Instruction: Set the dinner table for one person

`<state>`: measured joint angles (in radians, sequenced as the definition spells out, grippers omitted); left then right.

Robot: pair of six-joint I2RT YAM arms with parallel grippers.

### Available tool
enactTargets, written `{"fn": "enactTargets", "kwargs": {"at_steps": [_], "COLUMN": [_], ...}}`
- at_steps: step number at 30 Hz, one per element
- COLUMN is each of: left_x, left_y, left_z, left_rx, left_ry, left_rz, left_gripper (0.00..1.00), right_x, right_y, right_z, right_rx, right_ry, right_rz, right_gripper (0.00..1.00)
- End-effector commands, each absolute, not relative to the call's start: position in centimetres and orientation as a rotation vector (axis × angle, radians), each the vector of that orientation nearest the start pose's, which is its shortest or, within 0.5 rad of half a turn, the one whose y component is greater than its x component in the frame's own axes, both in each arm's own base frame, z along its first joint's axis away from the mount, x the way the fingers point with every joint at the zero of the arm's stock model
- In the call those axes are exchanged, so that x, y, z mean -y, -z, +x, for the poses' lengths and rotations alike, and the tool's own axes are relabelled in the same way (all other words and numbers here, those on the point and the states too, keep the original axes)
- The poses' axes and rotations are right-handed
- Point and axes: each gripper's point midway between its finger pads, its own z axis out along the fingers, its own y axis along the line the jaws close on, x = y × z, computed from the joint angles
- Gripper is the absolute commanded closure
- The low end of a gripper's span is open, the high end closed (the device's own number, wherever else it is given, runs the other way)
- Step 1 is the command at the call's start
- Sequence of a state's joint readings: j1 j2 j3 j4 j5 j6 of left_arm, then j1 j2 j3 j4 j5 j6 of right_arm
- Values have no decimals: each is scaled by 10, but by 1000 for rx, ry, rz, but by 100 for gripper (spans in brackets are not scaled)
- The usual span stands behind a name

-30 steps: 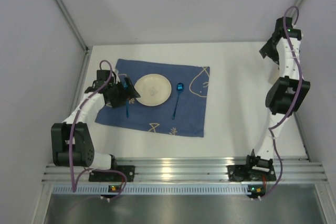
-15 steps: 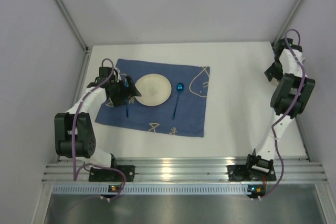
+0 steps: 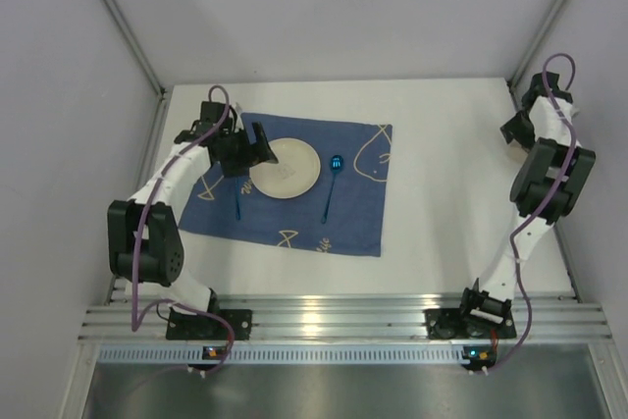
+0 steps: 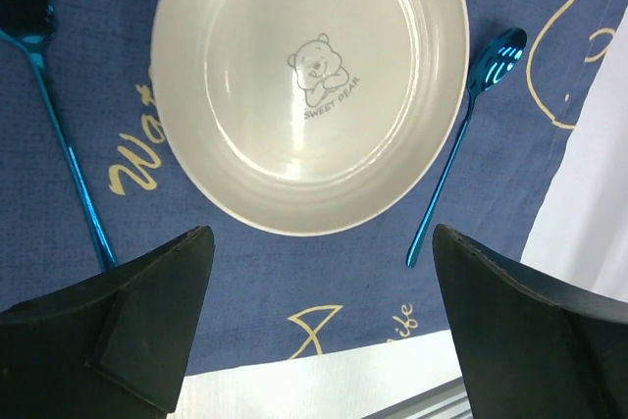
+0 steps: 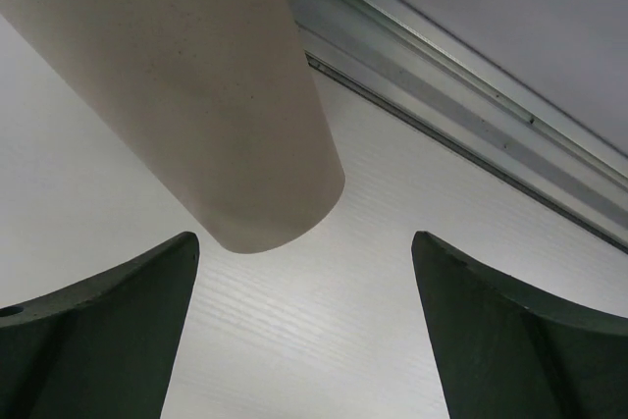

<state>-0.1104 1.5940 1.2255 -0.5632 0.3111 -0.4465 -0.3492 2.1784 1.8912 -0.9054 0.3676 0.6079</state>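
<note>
Overhead, L gripper [image 3: 262,147] hides fork [image 3: 236,205] head, plate [image 3: 291,169] rim.

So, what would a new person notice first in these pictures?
A blue mat lies on the left half of the table, with a plate in its middle, a blue fork on its left and a blue spoon on its right. The left gripper hangs open above the plate. The right gripper, far right, is open near a beige cylinder.

- Left end effector [image 3: 257,145] has moved off the fork [image 3: 236,201], swinging back and right to the plate's [image 3: 286,166] far-left rim.
- Right end effector [image 5: 304,282] has dropped lower and shifted slightly toward the worktop's [image 3: 442,193] front edge, along the right side.
</note>
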Motion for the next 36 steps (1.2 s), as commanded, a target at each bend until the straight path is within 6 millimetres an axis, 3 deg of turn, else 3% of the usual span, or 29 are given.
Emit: {"fn": "enactTargets", "kwargs": {"at_steps": [1, 8, 16, 21, 24, 26, 31, 36], "left_x": [122, 137, 165, 182, 187, 191, 198, 204], "left_y": [-140, -133, -129, -127, -125, -126, -128, -123], "left_z": [375, 362, 345, 333, 325, 320, 313, 303], "left_rx": [-2546, -2592, -2642, -2663, -2672, -2675, -2676, -2704], "left_ry": [589, 547, 518, 497, 494, 498, 502, 486], "left_rz": [-263, -222, -163, -133, -136, -133, -138, -115], "left_gripper": [2, 2, 2, 2, 2, 2, 2, 2], "right_x": [222, 250, 264, 275, 274, 276, 295, 298], "right_y": [-107, -89, -55, -45, -37, -38, -64, -49], "right_z": [456, 461, 480, 481, 482, 479, 475, 480], "right_rx": [-2230, -2211, -2243, -2254, -2261, -2262, -2202, -2218], "right_ry": [367, 330, 260, 254, 163, 176, 267, 203], "right_rz": [1295, 1301, 1283, 1286, 1305, 1315, 1289, 1304], "right_gripper": [10, 10, 13, 14, 17, 16, 6, 10]}}
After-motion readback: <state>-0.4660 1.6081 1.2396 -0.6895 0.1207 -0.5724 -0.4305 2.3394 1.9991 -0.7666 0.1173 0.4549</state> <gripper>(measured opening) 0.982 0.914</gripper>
